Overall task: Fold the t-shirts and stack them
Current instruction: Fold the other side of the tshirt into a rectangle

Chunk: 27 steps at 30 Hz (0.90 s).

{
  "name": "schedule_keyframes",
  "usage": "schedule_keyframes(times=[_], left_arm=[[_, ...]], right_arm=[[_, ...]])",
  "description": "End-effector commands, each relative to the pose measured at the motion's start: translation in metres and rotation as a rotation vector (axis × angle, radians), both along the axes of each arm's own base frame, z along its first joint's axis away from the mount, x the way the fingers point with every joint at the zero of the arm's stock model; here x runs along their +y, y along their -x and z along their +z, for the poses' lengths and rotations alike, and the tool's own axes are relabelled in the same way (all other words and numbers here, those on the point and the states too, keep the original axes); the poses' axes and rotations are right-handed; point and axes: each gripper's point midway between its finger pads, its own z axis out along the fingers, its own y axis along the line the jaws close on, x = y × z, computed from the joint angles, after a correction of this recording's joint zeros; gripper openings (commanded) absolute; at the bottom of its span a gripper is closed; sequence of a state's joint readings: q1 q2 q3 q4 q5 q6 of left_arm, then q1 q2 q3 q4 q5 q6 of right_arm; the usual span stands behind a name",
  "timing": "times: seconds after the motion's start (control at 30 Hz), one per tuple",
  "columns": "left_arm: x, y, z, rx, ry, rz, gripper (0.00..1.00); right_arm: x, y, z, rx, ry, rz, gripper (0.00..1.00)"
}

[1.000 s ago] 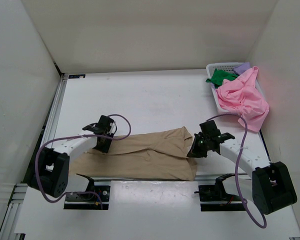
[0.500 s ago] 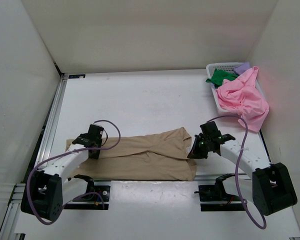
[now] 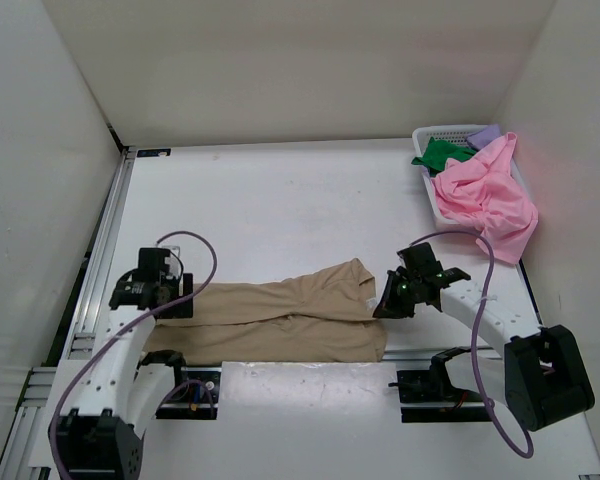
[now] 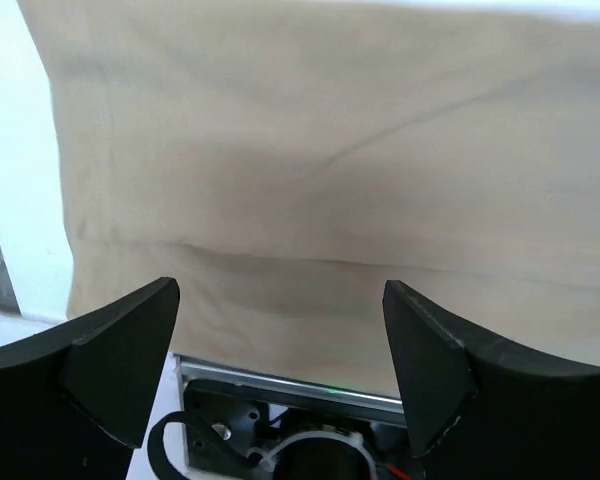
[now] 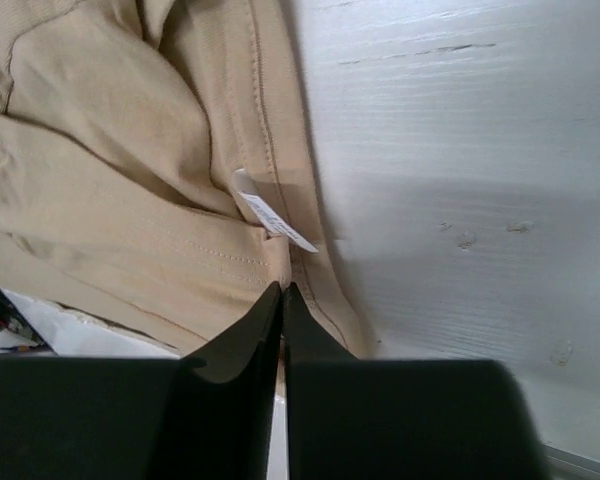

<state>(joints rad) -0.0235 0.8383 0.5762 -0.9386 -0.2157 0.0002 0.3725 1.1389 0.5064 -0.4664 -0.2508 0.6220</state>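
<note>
The tan t-shirt [image 3: 280, 320] lies flattened along the table's near edge. It fills the left wrist view [image 4: 310, 150], and its collar with a white label shows in the right wrist view [image 5: 130, 190]. My left gripper [image 3: 165, 300] hovers over the shirt's left end, open and empty, with its fingers [image 4: 120, 350] wide apart. My right gripper [image 3: 390, 298] is shut on the shirt's right edge by the label [image 5: 282, 288]. The pink t-shirt [image 3: 485, 200] drapes over the basket at the back right. The green t-shirt [image 3: 440, 153] and the purple t-shirt [image 3: 488, 132] lie in the basket.
The white mesh basket [image 3: 442, 131] stands at the back right corner. White walls close in the table on the left, back and right. A metal rail [image 3: 105, 250] runs along the left side. The arm mounts [image 3: 435, 385] sit at the near edge.
My left gripper has moved left along the tan shirt to its left end. The shirt's right end has slid slightly left. The right gripper has barely moved.
</note>
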Motion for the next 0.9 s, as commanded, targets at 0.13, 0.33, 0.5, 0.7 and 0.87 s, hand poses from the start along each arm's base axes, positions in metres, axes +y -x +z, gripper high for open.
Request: schedule_keyframes(times=[0.13,0.33,0.5,0.7,0.87], left_arm=[[-0.007,-0.013,0.033,-0.107,0.077,0.008,0.94],[0.052,-0.025,0.020,-0.119,-0.095,0.238,0.96],[0.092,-0.046,0.025,-0.100,-0.115,0.391,0.99],[0.128,-0.076,0.018,-0.040,-0.083,0.483,0.99],[0.136,-0.086,0.006,0.003,-0.041,0.500,0.99]], right_arm=[[0.018,0.005,0.012,-0.023,-0.068,0.156,0.31],[-0.004,-0.006,0.047,-0.124,0.067,0.133,0.52],[-0.012,-0.036,0.078,-0.213,0.138,0.057,0.58],[0.014,-0.088,0.051,-0.124,0.158,0.063,0.71],[0.030,-0.117,0.030,-0.064,0.165,0.075,0.71]])
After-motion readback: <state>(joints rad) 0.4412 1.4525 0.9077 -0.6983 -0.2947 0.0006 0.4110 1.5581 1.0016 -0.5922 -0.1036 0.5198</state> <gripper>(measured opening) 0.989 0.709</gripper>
